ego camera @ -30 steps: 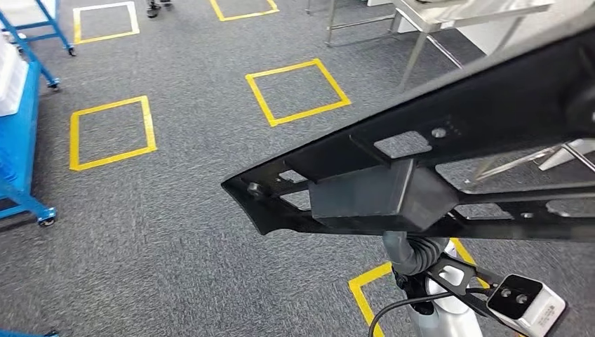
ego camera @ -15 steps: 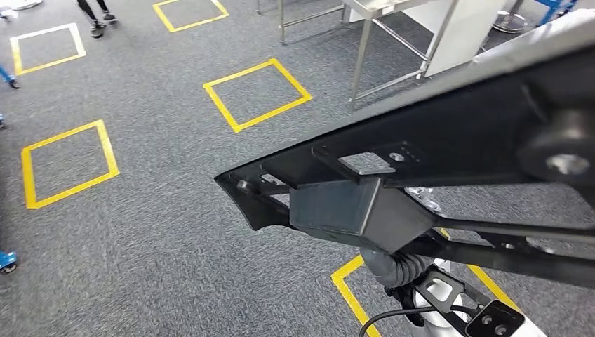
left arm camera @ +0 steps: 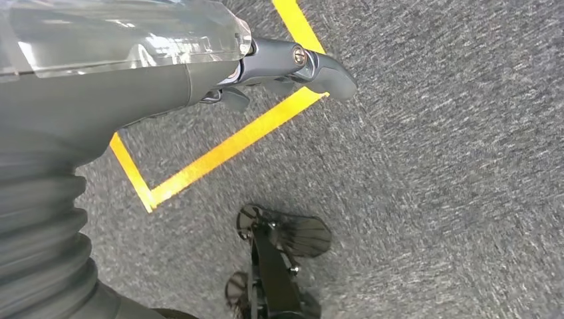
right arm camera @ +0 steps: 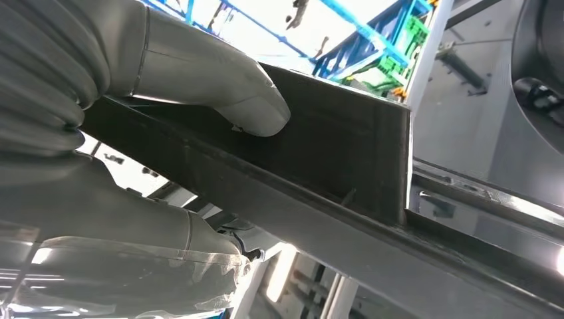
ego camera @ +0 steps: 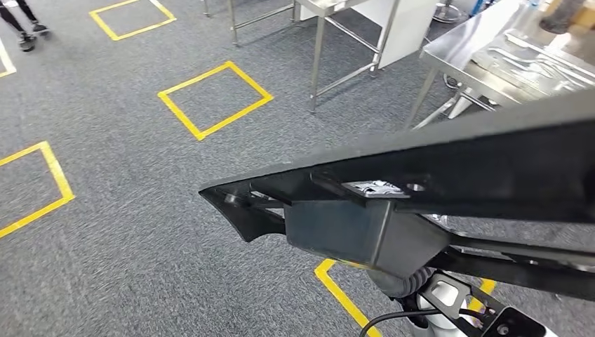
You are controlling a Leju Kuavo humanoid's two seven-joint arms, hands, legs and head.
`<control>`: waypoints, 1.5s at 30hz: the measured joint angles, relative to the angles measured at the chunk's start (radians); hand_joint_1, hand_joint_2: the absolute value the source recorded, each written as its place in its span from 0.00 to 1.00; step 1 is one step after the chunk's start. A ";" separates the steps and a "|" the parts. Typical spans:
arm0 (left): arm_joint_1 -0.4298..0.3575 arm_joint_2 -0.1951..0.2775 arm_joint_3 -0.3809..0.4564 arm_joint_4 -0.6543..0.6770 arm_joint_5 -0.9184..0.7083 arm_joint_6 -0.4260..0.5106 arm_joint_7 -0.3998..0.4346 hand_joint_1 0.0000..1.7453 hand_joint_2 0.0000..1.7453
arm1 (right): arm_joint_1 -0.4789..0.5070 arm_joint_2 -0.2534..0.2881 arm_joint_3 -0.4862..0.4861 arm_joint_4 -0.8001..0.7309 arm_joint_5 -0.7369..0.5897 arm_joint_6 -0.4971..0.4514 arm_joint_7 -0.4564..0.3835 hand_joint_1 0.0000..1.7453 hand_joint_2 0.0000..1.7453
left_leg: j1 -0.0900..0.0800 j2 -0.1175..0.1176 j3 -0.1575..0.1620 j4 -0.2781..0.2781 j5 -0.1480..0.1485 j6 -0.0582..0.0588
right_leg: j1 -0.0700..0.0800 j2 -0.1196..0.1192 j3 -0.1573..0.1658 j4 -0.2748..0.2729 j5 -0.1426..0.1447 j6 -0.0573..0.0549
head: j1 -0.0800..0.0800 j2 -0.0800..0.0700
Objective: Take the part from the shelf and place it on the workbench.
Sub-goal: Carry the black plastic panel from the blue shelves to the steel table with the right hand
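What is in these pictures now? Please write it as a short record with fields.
part: long black part, held in the air above the carpet
right hand: right hand grips the part, thumb pressed on its flat side
left hand: left hand hangs over the carpet, holds nothing, fingers curled
floor: grey carpet with yellow tape squares
ahead: steel workbench

A: What covers the left hand [left arm camera: 199, 73]?
B: Grey ribbed cover [left arm camera: 40, 232], clear plastic wrap, dark fingers [left arm camera: 326, 70] with a silver screw.
A: The right hand [right arm camera: 166, 119]?
B: Thick grey thumb [right arm camera: 219, 80], same ribbing.
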 joint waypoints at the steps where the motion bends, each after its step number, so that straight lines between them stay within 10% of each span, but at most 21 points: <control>1: 0.000 0.000 0.002 0.000 -0.002 0.000 0.000 0.00 1.00 | 0.000 0.000 0.001 0.000 0.001 0.002 0.000 1.00 1.00 | 0.000 0.011 0.003 0.000 -0.003 -0.001 | -0.001 -0.004 0.009 -0.021 0.022 0.000 | 0.000 0.000; 5: -0.002 -0.003 0.006 0.000 -0.007 -0.003 -0.004 0.00 1.00 | 0.003 0.000 0.005 -0.013 0.000 0.010 0.000 1.00 1.00 | -0.006 0.048 0.021 0.000 -0.017 -0.014 | 0.014 -0.069 0.134 -0.268 0.125 -0.021 | 0.000 0.000; 8: -0.005 -0.005 0.007 0.000 -0.009 -0.008 -0.008 0.00 1.00 | 0.010 0.001 0.011 -0.024 -0.006 0.019 0.000 1.00 1.00 | -0.010 0.077 0.030 -0.005 -0.025 -0.029 | 0.019 -0.053 0.142 -0.291 0.125 -0.033 | 0.000 0.000; 13: -0.011 -0.007 0.007 -0.001 -0.016 -0.011 -0.012 0.00 1.00 | 0.008 0.009 0.014 -0.022 -0.027 0.020 0.001 1.00 1.00 | -0.002 -0.013 -0.025 0.146 -0.118 -0.044 | 0.005 -0.008 0.159 -0.311 0.132 -0.052 | 0.000 0.000; 18: -0.010 -0.006 0.007 -0.001 -0.018 -0.008 -0.008 0.00 1.00 | 0.008 0.010 0.014 -0.014 -0.041 0.022 0.001 1.00 1.00 | -0.002 -0.023 -0.081 0.246 -0.148 -0.047 | 0.005 0.015 0.159 -0.309 0.131 -0.053 | 0.000 0.000; 22: -0.012 -0.006 0.012 -0.001 -0.021 0.000 0.009 0.00 1.00 | -0.015 0.017 0.004 0.037 -0.097 0.030 0.001 1.00 1.00 | 0.005 -0.087 -0.014 0.037 -0.005 -0.044 | 0.003 0.091 0.157 -0.291 0.123 -0.037 | 0.000 0.000; 25: -0.016 -0.006 0.020 -0.001 -0.016 0.009 0.019 0.00 1.00 | -0.026 0.024 0.000 0.069 -0.115 0.039 0.001 1.00 1.00 | 0.005 -0.100 -0.003 0.008 -0.003 -0.029 | -0.001 0.121 0.143 -0.287 0.127 -0.018 | 0.000 0.000; 30: -0.012 -0.009 0.039 -0.001 0.001 0.025 0.037 0.00 1.00 | -0.038 0.029 -0.004 0.104 -0.135 0.059 0.001 1.00 1.00 | 0.005 -0.042 0.002 -0.005 0.004 -0.001 | 0.001 0.016 0.061 -0.124 0.040 0.005 | 0.000 0.000; 33: -0.006 -0.009 0.051 -0.001 0.009 0.027 0.039 0.00 1.00 | -0.039 0.036 -0.004 0.130 -0.140 0.069 0.001 1.00 1.00 | 0.004 -0.003 0.003 -0.004 -0.001 0.000 | -0.005 -0.002 0.001 -0.008 0.014 0.011 | 0.000 0.000; 37: -0.006 -0.013 0.062 -0.001 0.015 0.030 0.034 0.00 1.00 | -0.041 0.044 -0.004 0.149 -0.140 0.078 0.001 1.00 1.00 | 0.000 0.036 0.017 -0.004 -0.013 -0.011 | 0.005 -0.062 0.123 -0.245 0.122 -0.009 | 0.000 0.000; 41: -0.008 -0.016 0.075 -0.001 0.024 0.029 0.024 0.00 1.00 | -0.041 0.054 -0.004 0.160 -0.138 0.086 0.001 1.00 1.00 | -0.003 0.068 0.027 -0.006 -0.023 -0.033 | 0.015 -0.054 0.143 -0.296 0.129 -0.031 | 0.000 0.000; 45: -0.010 -0.018 0.088 -0.001 0.027 0.022 0.007 0.00 1.00 | -0.047 0.072 -0.002 0.169 -0.136 0.089 0.000 1.00 1.00 | 0.002 -0.010 -0.034 0.137 -0.103 -0.050 | 0.004 -0.012 0.154 -0.313 0.137 -0.049 | 0.000 0.000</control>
